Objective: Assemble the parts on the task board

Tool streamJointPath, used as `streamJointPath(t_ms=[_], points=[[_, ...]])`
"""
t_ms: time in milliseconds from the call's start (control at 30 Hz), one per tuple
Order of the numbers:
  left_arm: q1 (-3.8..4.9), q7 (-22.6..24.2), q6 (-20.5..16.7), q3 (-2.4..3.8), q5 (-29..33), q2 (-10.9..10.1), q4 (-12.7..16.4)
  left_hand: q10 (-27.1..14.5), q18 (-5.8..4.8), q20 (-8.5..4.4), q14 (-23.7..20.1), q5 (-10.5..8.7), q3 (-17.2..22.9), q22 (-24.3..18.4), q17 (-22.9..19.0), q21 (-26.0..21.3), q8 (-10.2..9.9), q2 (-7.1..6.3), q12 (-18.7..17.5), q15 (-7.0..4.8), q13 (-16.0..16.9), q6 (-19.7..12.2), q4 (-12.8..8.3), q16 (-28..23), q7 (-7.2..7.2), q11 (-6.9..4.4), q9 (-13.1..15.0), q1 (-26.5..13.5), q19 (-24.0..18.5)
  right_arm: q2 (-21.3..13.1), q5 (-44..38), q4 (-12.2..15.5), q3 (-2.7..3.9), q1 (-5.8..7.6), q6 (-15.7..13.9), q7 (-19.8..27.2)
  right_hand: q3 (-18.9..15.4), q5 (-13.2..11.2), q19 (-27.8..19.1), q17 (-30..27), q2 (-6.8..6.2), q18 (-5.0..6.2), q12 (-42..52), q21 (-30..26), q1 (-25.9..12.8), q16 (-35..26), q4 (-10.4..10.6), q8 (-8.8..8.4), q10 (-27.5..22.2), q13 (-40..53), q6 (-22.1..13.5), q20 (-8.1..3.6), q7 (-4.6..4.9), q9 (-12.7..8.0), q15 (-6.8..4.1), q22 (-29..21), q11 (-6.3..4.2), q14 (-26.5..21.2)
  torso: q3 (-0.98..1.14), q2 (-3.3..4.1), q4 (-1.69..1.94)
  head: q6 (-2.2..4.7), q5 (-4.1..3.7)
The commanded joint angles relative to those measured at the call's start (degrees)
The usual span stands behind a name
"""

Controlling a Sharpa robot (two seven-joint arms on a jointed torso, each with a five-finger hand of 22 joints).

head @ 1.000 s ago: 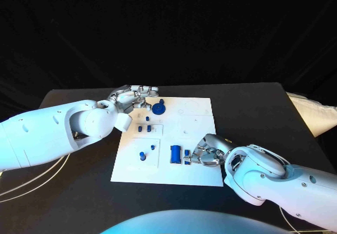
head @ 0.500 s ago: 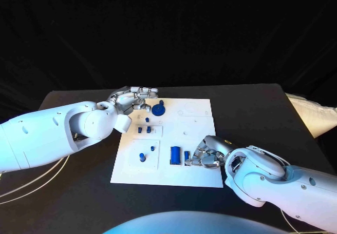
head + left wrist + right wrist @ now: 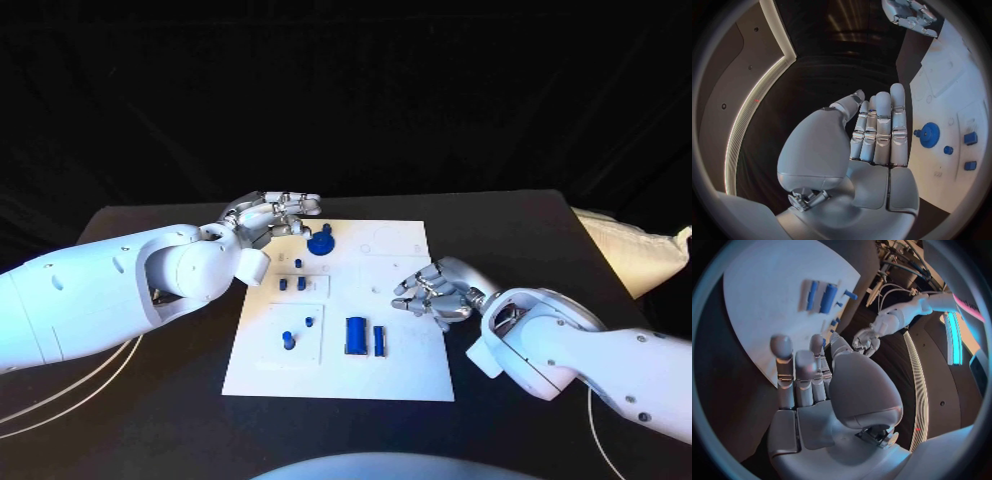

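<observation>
Black table carries the white task board. Left hand hovers empty, fingers together, beside the blue gear. Blue bars lie mid-board, just beside the empty, loosely curled right hand.

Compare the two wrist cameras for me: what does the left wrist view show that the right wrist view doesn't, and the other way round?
Left wrist view: the blue gear standing on the board. Right wrist view: the wide blue bar and the thin blue bar, lying side by side. Shared: the white task board, the left hand and the right hand, each holding nothing.
</observation>
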Motion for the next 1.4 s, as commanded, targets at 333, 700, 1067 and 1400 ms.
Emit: streamJointPath(t_ms=[333,700,1067,1400], points=[[-3.83,10.53,-3.32,0.04,5.92,4.52,-6.64,-1.3,0.89,5.64,-5.41,0.1,-3.98,-16.62,-15.52,-20.8,-1.57,0.69,-5.97,4.87,-1.07,-1.52,2.13,-33.45,0.49,2.23,-0.22,-0.68,-14.69,6.14,41.9,-18.39,0.68,3.71,3.77,29.03,5.85,-4.02,-11.03,-29.34,0.05,0.32,-19.95,-32.49,6.67,-43.11,-1.55,-0.46,-5.67,-29.53,-4.36,6.09,3.13,-5.44,6.69,-24.0,5.16,-15.95,-1.73,-3.66,-1.48,7.54,-0.43],[-5.68,13.63,-4.81,0.17,7.13,7.32,-10.68,-1.27,1.31,7.69,-5.53,0.24,-4.92,-23.44,-20.18,-25.8,-3.66,1.73,-9.66,6.47,-1.11,-1.54,1.76,-42.74,0.67,2.87,-0.21,0.83,-16.58,11.14,44.22,-28.21,1.28,4.09,7.4,33.36,11.76,-4.45,-6.36,-44.73,-0.5,0.99,-20.24,-44.31,3.65,-51.54,-6.23,-0.36,-4.18,-47.07,-3.43,8.16,3.44,-11.46,8.25,-33.84,5.92,-13.62,-1.59,-5.03,-1.36,7.82,-0.31],[-6.07,11.42,-9.84,0.62,3.35,7.18,-7.83,-33.08,-3.74,0.34,-34.53,-4.27,-14.44,-34.32,-26.83,-30.78,-8.39,6.96,-14.43,-1.24,-4.66,-31.14,2.9,-48.31,-4.63,-1.41,-3.97,-38.23,-40.15,9.96,45.75,-23.62,0.55,4.0,-1.83,32.64,6.14,-9.08,-37.0,-49.87,0.63,-3.79,-23.92,-49.05,-38.08,-55.19,-9.12,-3.95,-35.53,-52.29,-31.27,2.12,-1.89,-17.16,1.97,-41.83,1.71,-46.01,-1.01,-5.53,1.45,8.81,-1.61],[-7.33,13.95,-25.7,2.1,-3.14,7.34,-0.51,-43.84,-4.97,-2.15,-44.33,-4.27,-17.68,-37.98,-26.83,-30.78,-8.39,6.96,-14.43,-1.24,-4.66,-41.12,2.9,-53.73,-9.88,-5.69,-3.97,-51.45,-48.09,7.65,54.83,-13.99,-1.08,3.86,-15.58,39.71,0.4,-13.71,-47.4,-54.7,0.63,-5.15,-23.92,-53.62,-52.04,-55.19,-9.12,-3.95,-46.07,-52.29,-40.65,-3.75,-7.21,-17.16,1.97,-41.83,-2.4,-57.0,-0.19,-6.84,5.41,10.06,-3.23]])
